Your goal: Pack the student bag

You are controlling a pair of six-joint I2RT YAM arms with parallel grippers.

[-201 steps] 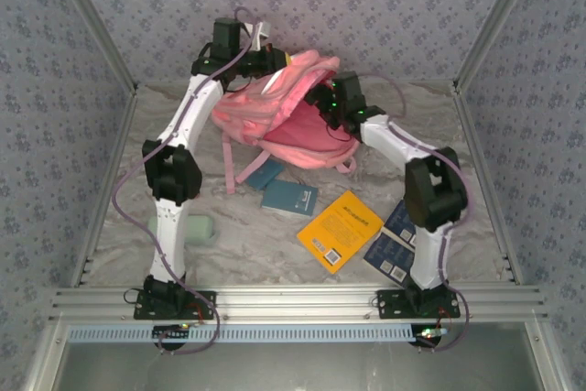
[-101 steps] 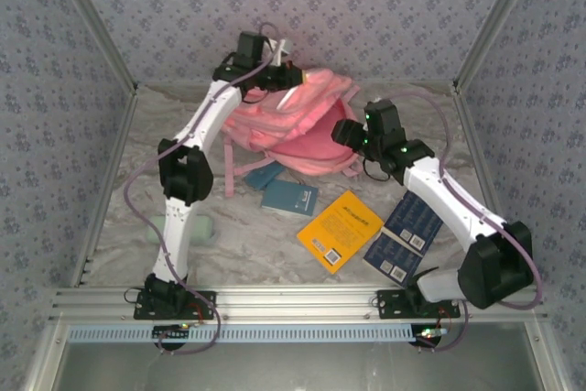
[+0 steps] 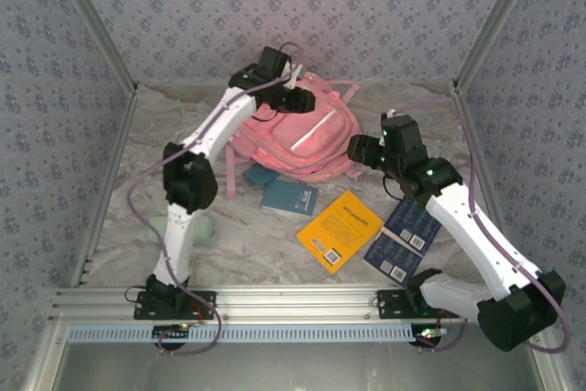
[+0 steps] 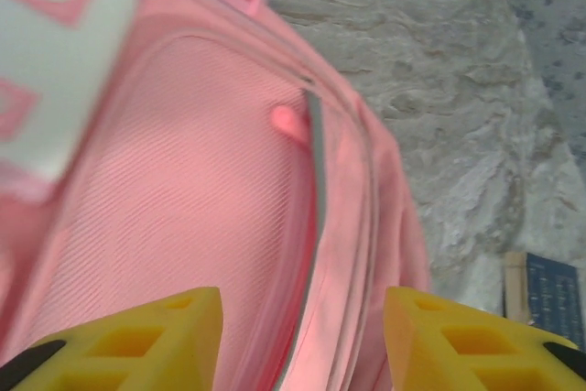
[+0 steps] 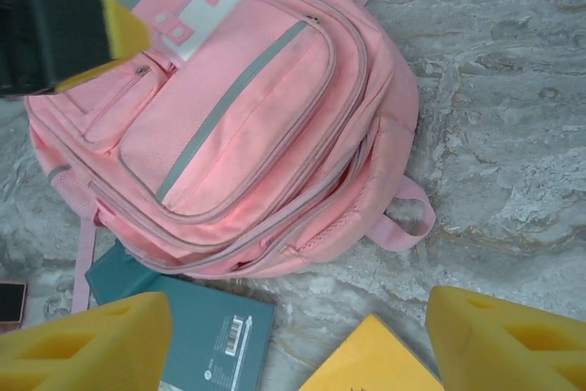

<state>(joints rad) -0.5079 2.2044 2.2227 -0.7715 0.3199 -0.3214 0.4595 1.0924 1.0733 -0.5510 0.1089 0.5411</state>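
**Caller:** What is the top camera showing you?

**Operator:** I am looking down at a marbled table (image 3: 439, 125). The student bag (image 3: 298, 135) is lying at the far middle of it. Its front pockets are facing up, and its white patch is sitting toward the far left.

**Caller:** Where are the arms working?

**Operator:** The left arm (image 3: 206, 135) is reaching over the bag's far edge. The left gripper (image 4: 302, 310) is hanging close over the pink fabric. Its yellow fingers (image 4: 174, 327) are standing apart, and I am seeing nothing between them. The right gripper (image 5: 293, 318) is hovering just right of the bag. Its jaws are spread wide and are gripping nothing.

**Caller:** What else is lying there?

**Operator:** Books are lying along the bag's near side. A yellow book (image 3: 340, 229) is sitting in the middle. Two dark blue books (image 3: 412, 219) are lying right of it. A teal book (image 3: 289, 197) is lying just beside the bag, with a smaller teal book (image 3: 263, 176) to its left. A pale green thing (image 3: 206, 229) is sitting at the near left, partly behind the arm; I cannot tell what it is.
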